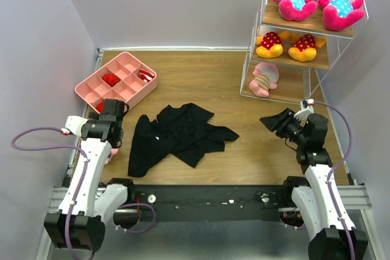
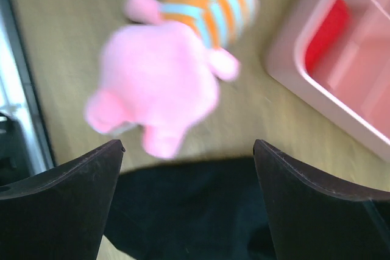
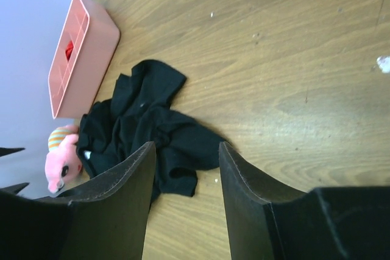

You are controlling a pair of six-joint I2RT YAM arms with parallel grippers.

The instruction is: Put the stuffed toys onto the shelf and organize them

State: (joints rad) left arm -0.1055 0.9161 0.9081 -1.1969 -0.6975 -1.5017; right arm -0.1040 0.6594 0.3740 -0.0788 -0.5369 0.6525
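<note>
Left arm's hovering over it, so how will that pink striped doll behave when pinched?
The pink doll looks soft and stuffed, so it will probably squash and flop rather than stay stiff. Lying flat on the table, it seems unlikely to roll.

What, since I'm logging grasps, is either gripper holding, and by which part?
Nothing. The left gripper hangs open above the pink striped doll; the right gripper is open and empty.
</note>
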